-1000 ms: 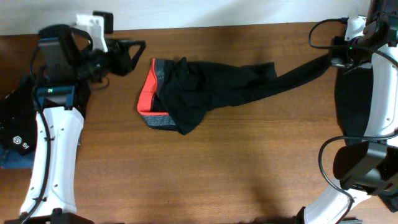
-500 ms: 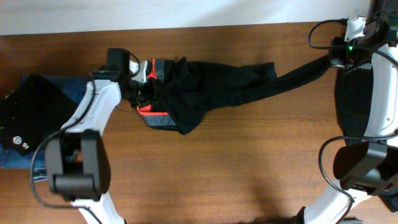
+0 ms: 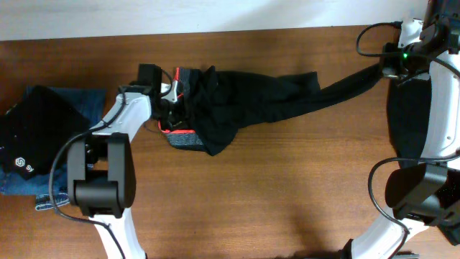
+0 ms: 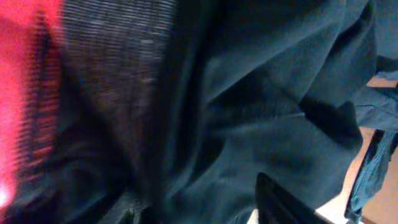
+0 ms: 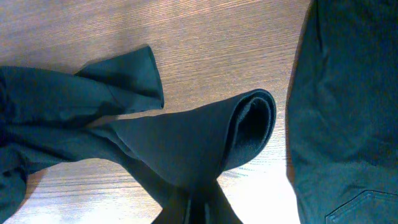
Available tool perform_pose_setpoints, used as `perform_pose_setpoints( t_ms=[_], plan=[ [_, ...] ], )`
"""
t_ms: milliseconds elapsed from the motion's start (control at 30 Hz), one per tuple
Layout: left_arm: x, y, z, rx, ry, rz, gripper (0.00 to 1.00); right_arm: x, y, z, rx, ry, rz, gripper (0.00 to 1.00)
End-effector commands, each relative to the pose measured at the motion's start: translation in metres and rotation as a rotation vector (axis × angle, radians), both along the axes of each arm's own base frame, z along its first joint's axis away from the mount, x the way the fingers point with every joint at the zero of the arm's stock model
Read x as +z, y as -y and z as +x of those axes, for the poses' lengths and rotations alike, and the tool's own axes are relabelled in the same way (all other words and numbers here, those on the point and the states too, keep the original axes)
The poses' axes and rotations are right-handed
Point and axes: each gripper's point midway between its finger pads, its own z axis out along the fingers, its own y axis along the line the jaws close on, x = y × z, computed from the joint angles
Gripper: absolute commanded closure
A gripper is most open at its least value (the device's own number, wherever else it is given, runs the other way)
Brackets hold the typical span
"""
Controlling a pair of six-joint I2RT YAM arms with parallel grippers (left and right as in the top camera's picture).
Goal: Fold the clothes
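Observation:
The black trousers (image 3: 244,97) lie stretched across the far half of the table, their red-orange and grey waistband (image 3: 176,108) at the left end. My left gripper (image 3: 170,101) is pushed into that waistband. In the left wrist view its fingertips (image 4: 273,198) stand apart with grey ribbed band (image 4: 106,81) and black cloth between them, so the left gripper (image 4: 202,210) is open. My right gripper (image 3: 386,70) is shut on the end of one trouser leg (image 5: 205,143), held taut at the far right. The other leg's cuff (image 5: 124,74) lies flat.
Blue denim jeans (image 3: 80,102) and a black item (image 3: 32,133) lie at the left edge of the table. Another dark garment (image 3: 406,122) lies under my right arm, shown at the right of the right wrist view (image 5: 348,112). Bare wood fills the near half.
My left arm swung in from the far left to the waistband and has nudged a little further right. The right arm and the stretched leg have not moved.

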Motion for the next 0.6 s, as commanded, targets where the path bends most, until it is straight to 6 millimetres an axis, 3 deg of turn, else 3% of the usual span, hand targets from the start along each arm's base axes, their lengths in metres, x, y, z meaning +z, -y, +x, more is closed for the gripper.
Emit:
perform_pose_setpoints(
  t_ms=[0,33,167,267,367,433,500,533,567],
  plan=[
    [-0.006,0.018,-0.001,-0.033,0.008,-0.001,0.83,0.008,0.002,-0.003,-0.011,0.018,-0.002,0.96],
    [-0.005,0.020,0.000,-0.038,0.016,-0.006,0.98,0.008,0.002,-0.003,-0.011,0.018,-0.002,0.96],
    [0.006,0.022,0.005,-0.040,0.039,-0.035,1.00,0.008,0.002,-0.003,-0.011,0.017,-0.001,0.96],
    [0.034,0.010,0.013,-0.031,0.097,-0.036,1.00,0.008,0.002,-0.003,-0.011,0.016,-0.001,0.96],
    [0.083,-0.011,0.026,-0.018,0.221,-0.019,1.00,0.008,0.002,-0.003,-0.010,0.017,-0.001,0.96],
    [0.130,-0.032,0.036,0.024,0.330,-0.004,1.00,0.010,0.002,-0.004,-0.012,0.021,-0.002,0.96],
    [0.181,-0.056,0.043,0.074,0.452,0.003,1.00,0.014,0.003,-0.006,-0.014,0.031,-0.006,0.96],
    [0.229,-0.080,0.046,0.124,0.565,0.015,1.00,0.022,0.004,-0.008,-0.019,0.048,-0.011,0.96],
    [0.249,-0.090,0.046,0.145,0.610,0.022,1.00,0.025,0.005,-0.010,-0.022,0.057,-0.014,0.96]
  ],
)
